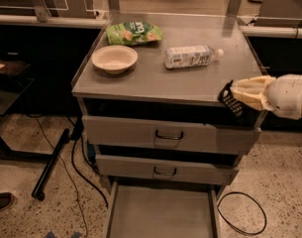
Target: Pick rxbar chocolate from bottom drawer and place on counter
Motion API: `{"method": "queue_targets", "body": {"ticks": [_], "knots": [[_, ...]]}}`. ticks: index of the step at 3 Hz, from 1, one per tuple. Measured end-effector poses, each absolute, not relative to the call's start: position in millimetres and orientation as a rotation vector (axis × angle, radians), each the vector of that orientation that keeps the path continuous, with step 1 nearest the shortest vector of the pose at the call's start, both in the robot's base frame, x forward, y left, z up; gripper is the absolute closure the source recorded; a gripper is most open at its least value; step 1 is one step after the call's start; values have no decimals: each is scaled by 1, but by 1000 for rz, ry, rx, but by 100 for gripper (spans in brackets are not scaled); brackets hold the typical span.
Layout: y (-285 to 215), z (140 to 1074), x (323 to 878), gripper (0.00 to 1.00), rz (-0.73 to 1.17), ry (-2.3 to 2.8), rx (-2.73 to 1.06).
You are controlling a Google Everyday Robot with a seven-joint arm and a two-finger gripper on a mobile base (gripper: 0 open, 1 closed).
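My gripper (235,97) comes in from the right, at the front right corner of the counter (155,83). Its cream fingers (249,94) are shut on the rxbar chocolate (230,101), a small black wrapper with white lettering, held tilted just above the counter's front edge. The bottom drawer (160,214) is pulled open below, and the part of its flat grey floor that shows is bare.
On the counter stand a beige bowl (114,58), a green snack bag (133,32) and a plastic bottle (191,56) lying on its side. Two upper drawers (168,136) with loop handles are closed. A black cable (239,217) loops on the floor at right.
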State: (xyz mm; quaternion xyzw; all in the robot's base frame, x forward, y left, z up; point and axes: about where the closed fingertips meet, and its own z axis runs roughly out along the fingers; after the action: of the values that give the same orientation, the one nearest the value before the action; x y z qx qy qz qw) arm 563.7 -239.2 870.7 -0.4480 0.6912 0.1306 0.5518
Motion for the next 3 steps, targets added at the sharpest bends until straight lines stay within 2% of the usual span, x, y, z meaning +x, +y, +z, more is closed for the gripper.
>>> {"method": "queue_targets", "body": {"ticks": [1, 3], "knots": [[-255, 897, 604, 100, 267, 1640, -1005], [-253, 901, 606, 100, 268, 1632, -1007]]}}
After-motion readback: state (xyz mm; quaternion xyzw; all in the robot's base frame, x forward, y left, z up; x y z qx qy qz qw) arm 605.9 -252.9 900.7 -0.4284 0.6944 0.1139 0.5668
